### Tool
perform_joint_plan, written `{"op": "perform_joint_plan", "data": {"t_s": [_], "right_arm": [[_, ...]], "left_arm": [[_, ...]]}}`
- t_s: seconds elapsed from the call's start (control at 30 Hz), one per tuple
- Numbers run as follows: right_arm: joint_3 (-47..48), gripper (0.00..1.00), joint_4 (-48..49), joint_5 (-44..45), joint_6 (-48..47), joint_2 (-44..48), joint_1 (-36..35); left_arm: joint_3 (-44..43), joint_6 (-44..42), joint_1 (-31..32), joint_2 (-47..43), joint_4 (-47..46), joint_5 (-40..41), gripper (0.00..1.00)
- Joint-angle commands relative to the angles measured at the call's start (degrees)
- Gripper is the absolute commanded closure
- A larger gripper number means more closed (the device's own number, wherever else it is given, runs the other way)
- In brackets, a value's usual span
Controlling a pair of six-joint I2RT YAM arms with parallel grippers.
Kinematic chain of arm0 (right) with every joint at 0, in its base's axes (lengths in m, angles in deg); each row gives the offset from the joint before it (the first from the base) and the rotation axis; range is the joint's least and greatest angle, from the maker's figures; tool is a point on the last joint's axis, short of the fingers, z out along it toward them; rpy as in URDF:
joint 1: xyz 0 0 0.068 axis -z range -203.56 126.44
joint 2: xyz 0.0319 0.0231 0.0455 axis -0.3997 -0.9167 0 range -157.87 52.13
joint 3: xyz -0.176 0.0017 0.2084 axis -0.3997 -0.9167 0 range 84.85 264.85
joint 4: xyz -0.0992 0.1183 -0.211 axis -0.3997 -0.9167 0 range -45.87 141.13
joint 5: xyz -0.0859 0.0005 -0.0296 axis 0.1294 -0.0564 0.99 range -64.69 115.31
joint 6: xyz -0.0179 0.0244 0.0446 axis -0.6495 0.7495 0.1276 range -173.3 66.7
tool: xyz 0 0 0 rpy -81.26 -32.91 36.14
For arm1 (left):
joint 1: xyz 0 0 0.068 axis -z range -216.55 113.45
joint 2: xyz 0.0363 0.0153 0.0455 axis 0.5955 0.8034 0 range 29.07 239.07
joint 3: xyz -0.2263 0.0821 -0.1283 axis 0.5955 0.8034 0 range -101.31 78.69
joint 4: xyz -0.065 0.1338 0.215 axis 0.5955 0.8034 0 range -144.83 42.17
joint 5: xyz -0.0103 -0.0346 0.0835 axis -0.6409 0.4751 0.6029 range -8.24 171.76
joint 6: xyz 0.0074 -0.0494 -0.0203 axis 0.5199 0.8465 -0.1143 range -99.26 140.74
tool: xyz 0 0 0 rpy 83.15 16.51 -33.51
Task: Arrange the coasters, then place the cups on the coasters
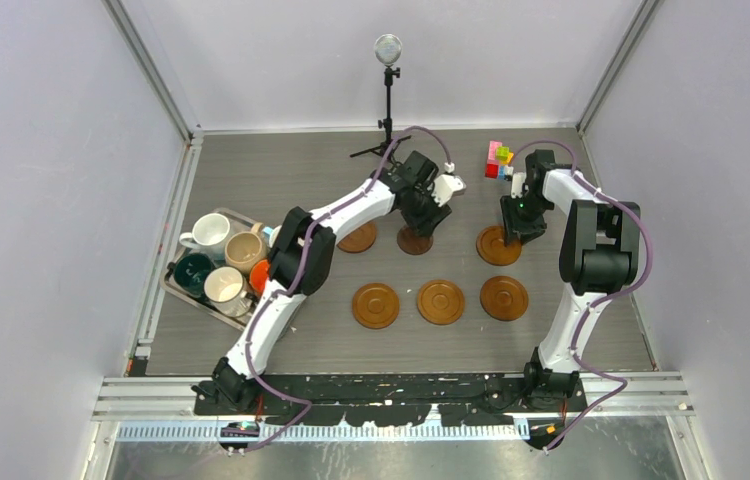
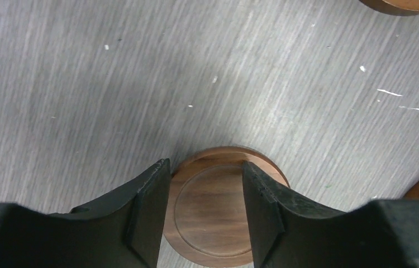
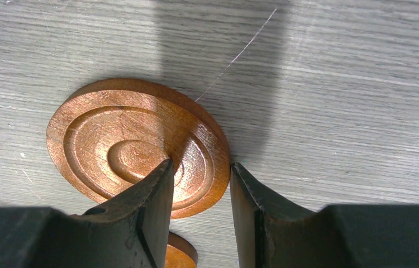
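Wooden ringed coaster (image 3: 123,145): your right claw (image 3: 200,167) open astride rim; may slip if gripped there.
Dark coaster (image 2: 210,212): left claw (image 2: 204,167) astride; hold untellable.

Bright overhead light, shadow of my right pincer (image 3: 201,184) across the tabletop (image 3: 352,67), sheen on the coaster (image 3: 112,139), sharp focus.

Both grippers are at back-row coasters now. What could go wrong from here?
1. The right gripper is open astride the rim of the back-right coaster. If gripped there, it could slip or swing once moved.
2. The dark coaster reaches under one finger of the left gripper. Closing further may press or shove it instead of gripping it.
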Motion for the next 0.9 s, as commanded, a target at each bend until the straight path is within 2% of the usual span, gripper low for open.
{"op": "perform_joint_plan", "data": {"t_s": [0.0,0.2,0.43,0.53,0.7,0.87], "right_arm": [[0.7,0.55,-0.3,1.9,-0.1,0.5,0.4],[1.0,0.53,-0.1,1.1,-0.1,0.4,0.4],[1.1,0.48,-0.1,0.5,-0.1,0.6,0.4],[1.5,0.47,-0.4,0.2,0.2,0.5,0.4],[2.5,0.46,-1.1,-0.1,0.7,0.3,0.4],[3.3,0.4,-1.4,-0.5,1.1,0.4,0.4]], "left_arm": [[-1.0,-1.6,0.5,-0.5,4.8,1.4,0.46],[6.6,-2.9,-1.3,-7.4,3.6,1.6,0.34],[8.5,-3.8,-2.4,-5.7,2.7,2.7,0.3],[7.0,-3.3,-2.4,-4.2,3.0,1.3,0.32],[5.3,-2.7,-1.7,-2.8,3.6,-0.4,0.41],[5.3,-2.3,-0.6,-2.5,3.5,-0.9,0.47]]}}
